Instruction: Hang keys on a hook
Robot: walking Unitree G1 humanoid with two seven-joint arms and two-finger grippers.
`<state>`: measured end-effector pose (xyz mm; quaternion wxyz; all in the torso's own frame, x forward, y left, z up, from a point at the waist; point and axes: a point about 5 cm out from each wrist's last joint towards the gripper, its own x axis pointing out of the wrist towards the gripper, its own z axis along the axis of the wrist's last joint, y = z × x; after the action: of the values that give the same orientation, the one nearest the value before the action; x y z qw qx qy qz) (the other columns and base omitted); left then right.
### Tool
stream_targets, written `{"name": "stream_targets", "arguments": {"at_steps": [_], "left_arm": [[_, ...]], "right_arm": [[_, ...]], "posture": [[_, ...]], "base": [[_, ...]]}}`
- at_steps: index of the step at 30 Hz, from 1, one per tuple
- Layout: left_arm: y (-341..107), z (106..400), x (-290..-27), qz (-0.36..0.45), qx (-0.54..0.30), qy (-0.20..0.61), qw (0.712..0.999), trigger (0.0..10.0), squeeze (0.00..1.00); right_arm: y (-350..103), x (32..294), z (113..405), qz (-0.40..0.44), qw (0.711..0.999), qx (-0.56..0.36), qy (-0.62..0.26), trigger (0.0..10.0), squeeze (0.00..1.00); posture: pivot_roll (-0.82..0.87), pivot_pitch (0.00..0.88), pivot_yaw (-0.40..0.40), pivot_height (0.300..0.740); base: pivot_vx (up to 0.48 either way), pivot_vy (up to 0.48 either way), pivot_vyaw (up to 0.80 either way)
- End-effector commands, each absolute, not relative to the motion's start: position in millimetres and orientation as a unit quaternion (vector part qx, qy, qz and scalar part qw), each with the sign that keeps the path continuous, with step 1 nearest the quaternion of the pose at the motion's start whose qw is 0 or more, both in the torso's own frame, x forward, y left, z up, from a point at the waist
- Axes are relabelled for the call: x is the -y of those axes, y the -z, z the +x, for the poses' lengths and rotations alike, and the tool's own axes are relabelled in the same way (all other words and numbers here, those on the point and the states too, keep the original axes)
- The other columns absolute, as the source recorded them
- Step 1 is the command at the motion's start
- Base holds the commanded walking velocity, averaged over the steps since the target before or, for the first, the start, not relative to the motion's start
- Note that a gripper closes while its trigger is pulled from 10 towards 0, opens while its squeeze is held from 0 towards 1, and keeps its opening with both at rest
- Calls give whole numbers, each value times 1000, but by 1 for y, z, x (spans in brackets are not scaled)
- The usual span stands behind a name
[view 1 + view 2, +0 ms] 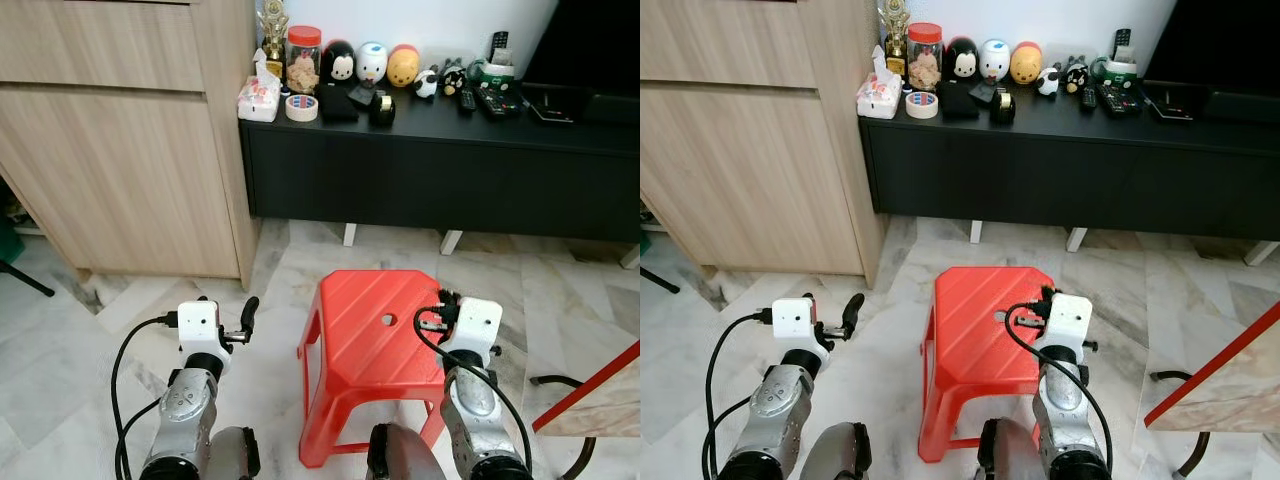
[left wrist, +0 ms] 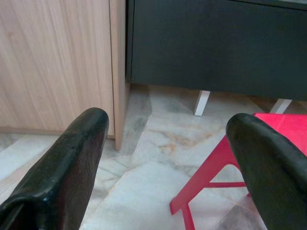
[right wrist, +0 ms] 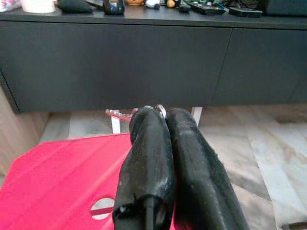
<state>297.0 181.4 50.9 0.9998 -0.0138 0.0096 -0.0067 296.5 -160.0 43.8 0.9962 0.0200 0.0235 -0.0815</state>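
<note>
Right tool pinches the keys above the red stool; left tool gapes wide over open floor.

A pale marble floor runs under a long black TV console on white legs, set against a white wall. A light wood cabinet stands at its left. A red plastic stool stands on the floor in front.
</note>
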Motion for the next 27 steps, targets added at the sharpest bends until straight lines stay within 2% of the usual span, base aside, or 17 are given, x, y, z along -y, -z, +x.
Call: {"name": "stream_targets", "arguments": {"at_steps": [1, 17, 20, 25, 27], "left_arm": [[-48, 296, -178, -15, -16, 10, 1000, 10000, 0], [-48, 297, -177, -17, -14, 10, 1000, 10000, 0], [-48, 297, -176, -17, -13, 13, 1000, 10000, 0], [-51, 298, -173, -13, -8, 31, 999, 10000, 0], [-54, 298, -170, -1, -2, 52, 999, 10000, 0]], "right_arm": [[-44, 161, 294, 19, 996, -19, 80, 10000, 0], [-38, 156, 298, 32, 996, -62, 54, 10000, 0], [-26, 154, 298, 24, 991, -123, 39, 10000, 0], [-24, 143, 299, 16, 986, -166, -19, 10000, 0], [-19, 138, 297, 37, 977, -205, -42, 10000, 0]], "posture": [[87, 47, -86, 610], [90, 46, -87, 725], [88, 45, -86, 733], [83, 44, -85, 733], [81, 41, -83, 733]], "base": [[0, 0, 0], [0, 0, 0], [0, 0, 0], [0, 0, 0], [0, 0, 0]]}}
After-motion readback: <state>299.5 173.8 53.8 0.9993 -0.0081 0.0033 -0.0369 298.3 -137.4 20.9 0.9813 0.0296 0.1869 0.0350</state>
